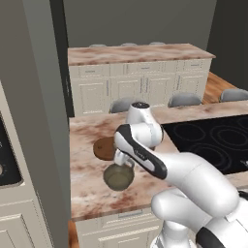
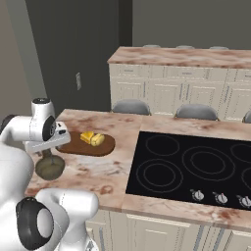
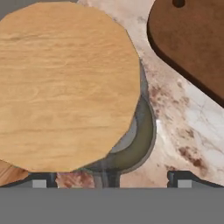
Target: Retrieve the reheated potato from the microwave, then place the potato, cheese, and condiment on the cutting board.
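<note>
We see the gripper (image 3: pixel 111 177) directly above the condiment (image 1: pixel 118 177), which stands upright on the marble counter (image 2: pixel 105 174). In the hand view its tan cork stopper (image 3: pixel 65 83) looms large, just ahead of the two dark fingertips (image 3: pixel 181 178), with the olive belly showing around it. The fingers stand wide apart, one to either side of the bottle's handle, and grip nothing; we cannot tell whether they touch it. The cutting board (image 2: pixel 88 145) lies just beside the bottle, not touching it. The cheese (image 2: pixel 87 137) and the potato (image 2: pixel 97 140) rest on the board, side by side.
</note>
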Robot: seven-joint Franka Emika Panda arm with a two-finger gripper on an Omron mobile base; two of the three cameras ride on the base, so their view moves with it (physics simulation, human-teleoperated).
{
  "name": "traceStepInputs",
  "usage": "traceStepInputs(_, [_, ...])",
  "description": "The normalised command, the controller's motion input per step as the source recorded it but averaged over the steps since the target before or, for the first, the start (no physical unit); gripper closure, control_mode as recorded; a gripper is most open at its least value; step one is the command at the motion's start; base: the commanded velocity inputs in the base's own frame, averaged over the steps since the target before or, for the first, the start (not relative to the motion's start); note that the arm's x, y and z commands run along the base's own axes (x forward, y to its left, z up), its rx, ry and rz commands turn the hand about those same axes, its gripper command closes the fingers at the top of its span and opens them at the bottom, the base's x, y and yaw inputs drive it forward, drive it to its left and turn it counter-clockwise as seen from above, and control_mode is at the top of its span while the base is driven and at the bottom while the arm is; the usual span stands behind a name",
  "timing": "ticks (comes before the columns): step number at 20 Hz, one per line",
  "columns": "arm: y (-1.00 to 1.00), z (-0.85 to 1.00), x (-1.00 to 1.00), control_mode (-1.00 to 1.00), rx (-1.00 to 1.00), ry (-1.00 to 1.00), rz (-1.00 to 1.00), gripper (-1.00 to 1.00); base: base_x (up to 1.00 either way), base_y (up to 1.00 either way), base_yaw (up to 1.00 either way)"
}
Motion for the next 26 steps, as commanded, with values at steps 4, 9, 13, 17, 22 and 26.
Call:
traceStepInputs(4, [0.15, -0.17, 0.25, -1.00, 0.00, 0.00, -0.02, -1.00, 0.00, 0.00, 0.00])
traceStepInputs(9, [0.08, -0.18, 0.24, -1.00, 0.00, 0.00, -0.03, -1.00, 0.00, 0.00, 0.00])
traceStepInputs(13, [0.01, -0.09, 0.15, -1.00, 0.00, 0.00, -0.03, -1.00, 0.00, 0.00, 0.00])
traceStepInputs(17, [0.00, -0.09, -0.10, -1.00, 0.00, 0.00, -0.03, -1.00, 0.00, 0.00, 0.00])
traceStepInputs(22, [0.00, -0.23, -0.24, -1.00, 0.00, 0.00, -0.04, -1.00, 0.00, 0.00, 0.00])
traceStepInputs(26, [0.00, -0.37, -0.13, -1.00, 0.00, -0.01, -0.07, 1.00, 0.00, 0.00, 0.00])
